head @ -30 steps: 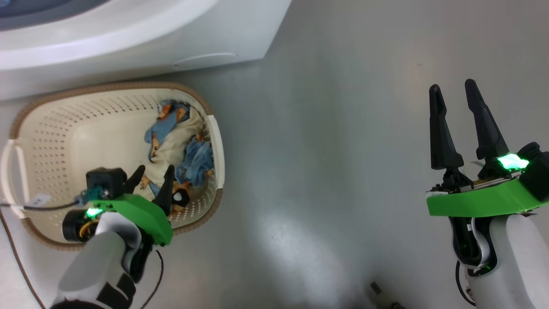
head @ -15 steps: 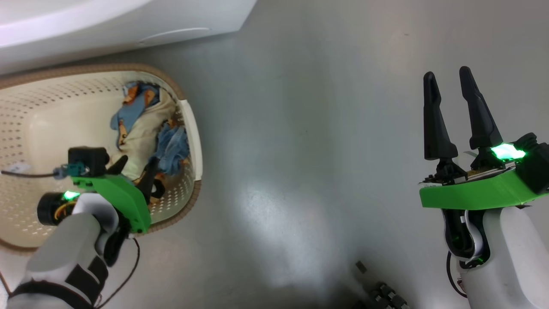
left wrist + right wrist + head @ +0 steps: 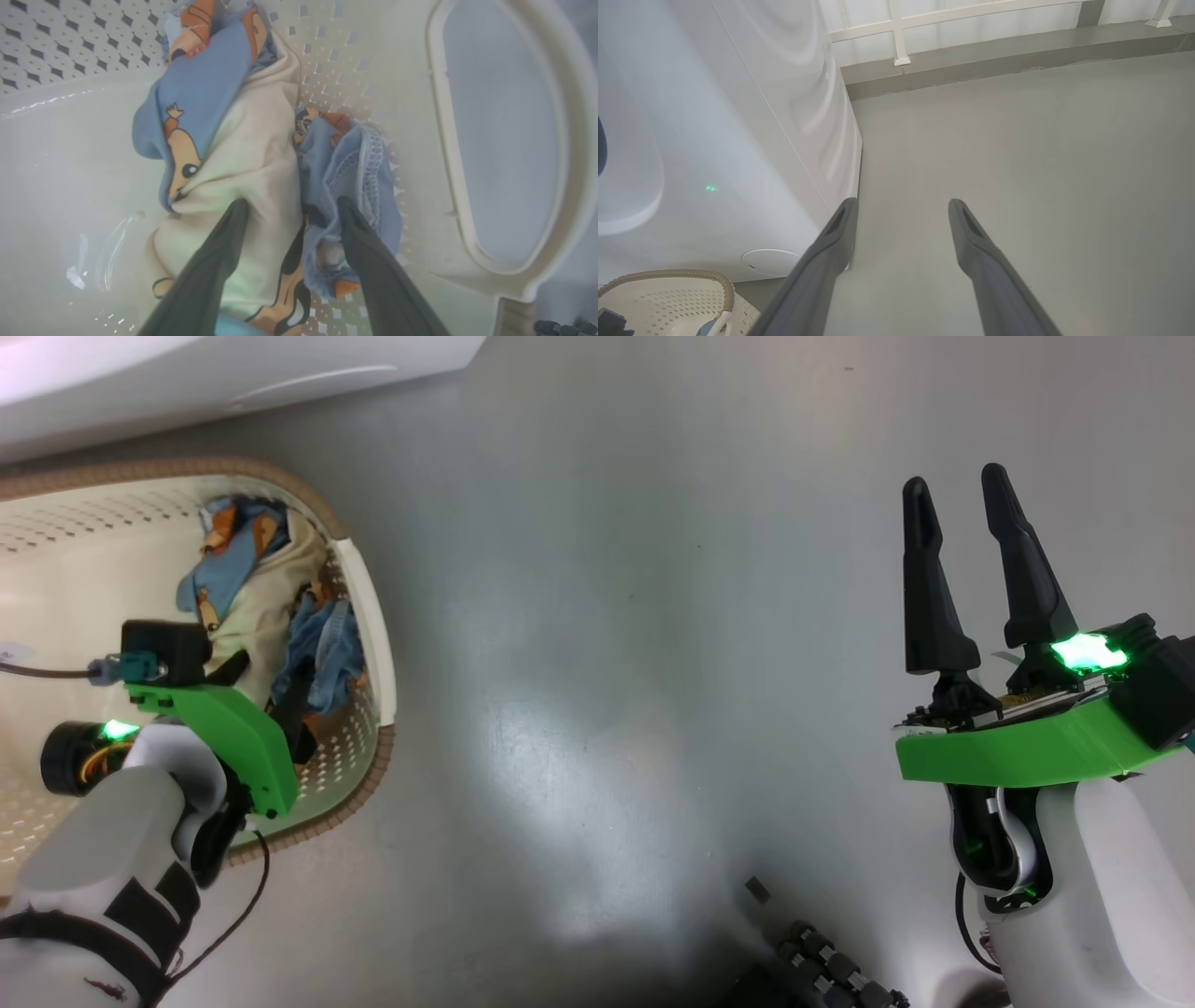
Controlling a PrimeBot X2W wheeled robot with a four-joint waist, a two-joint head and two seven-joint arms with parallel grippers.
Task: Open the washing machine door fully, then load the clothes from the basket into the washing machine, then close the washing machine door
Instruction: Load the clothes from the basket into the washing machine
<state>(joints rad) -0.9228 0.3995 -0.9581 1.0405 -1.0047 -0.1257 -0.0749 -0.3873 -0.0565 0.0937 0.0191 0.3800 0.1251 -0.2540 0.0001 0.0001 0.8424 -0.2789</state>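
Scene: seen from the robot's head, a grey floor (image 3: 607,616), with the white washing machine (image 3: 233,373) along the upper left edge of the frame and the cream basket (image 3: 341,751) just below it at the left.
Clothes: the clothes (image 3: 252,154), a small heap of light blue and cream bear-print garments, lie in the basket's right end against the perforated wall, near a white handle.
Left tool: the left tool (image 3: 292,203) is down inside the basket, fingers spread wide and gripping nothing. In the wrist view one tip seems to touch the cream cloth and the other the blue piece.
Right tool: the right tool (image 3: 954,479), at the right of the frame over bare floor, is spread wide and empty.
Step in hand: probably gathering the clothes for loading.
Doing it well: sink both tips deeper around a thick bunch, catching cream and blue together, then close firmly. Keep off the basket wall and handle, and lift straight up until trailing cloth clears the rim.
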